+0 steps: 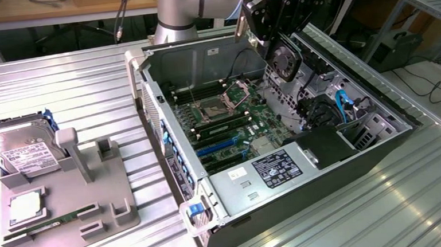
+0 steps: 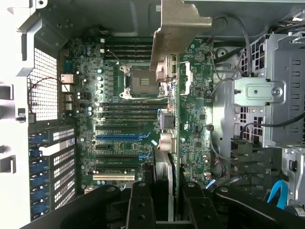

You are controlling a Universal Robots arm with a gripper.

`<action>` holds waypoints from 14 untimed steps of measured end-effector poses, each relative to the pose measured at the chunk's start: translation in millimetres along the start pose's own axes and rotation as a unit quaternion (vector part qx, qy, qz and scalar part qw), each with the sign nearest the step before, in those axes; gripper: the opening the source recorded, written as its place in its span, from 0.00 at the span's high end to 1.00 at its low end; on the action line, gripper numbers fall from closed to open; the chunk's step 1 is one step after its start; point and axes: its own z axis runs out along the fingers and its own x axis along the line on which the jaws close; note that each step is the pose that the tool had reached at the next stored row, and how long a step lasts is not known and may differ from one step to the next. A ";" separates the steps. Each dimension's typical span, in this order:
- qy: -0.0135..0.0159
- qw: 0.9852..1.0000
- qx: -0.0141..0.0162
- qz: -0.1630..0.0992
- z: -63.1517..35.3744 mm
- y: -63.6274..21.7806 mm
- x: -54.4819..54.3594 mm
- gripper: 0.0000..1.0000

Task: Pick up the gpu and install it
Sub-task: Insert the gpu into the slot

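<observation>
As the arm hung over the open tower, the job stood at the carry-and-line-up step: card lifted, not yet seated.

From the exterior view, the gripper point(image 1: 280, 39) was up by the far wall of the computer case point(image 1: 201, 56), clamped on the gpu point(image 1: 287, 62). The card hung on edge with its fan face showing, above the motherboard point(image 1: 228, 114) and clear of it. Off to the exterior view's left, the parts tray point(image 1: 96, 223) held the hard drive point(image 1: 23, 150) and the RAM stick point(image 1: 47, 226), well apart from the action.

In the wrist view, the fingers point(image 2: 140, 202) sat either side of the gpu point(image 2: 164, 167), seen edge-on. Its pale bracket point(image 2: 178, 33) reached out ahead over the board. The blue slots point(image 2: 121, 138) ran crosswise to the card, beside it rather than beneath it.

To my eye, seating it called for turning the card until its connector edge ran along a slot. The bracket had to face the rear slot covers point(image 2: 62, 157), and the descent had to be straight and gentle, wide of the CPU socket point(image 2: 138, 78).
</observation>
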 end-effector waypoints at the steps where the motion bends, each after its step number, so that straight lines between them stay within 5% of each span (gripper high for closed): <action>1: 0.000 1.000 0.000 0.000 0.0 0.0 0.0 0.72; 8: 0.001 0.999 -0.001 -0.034 0.0 0.0 0.0 0.72; 14: 0.003 0.997 -0.001 -0.075 0.0 0.0 0.0 0.72</action>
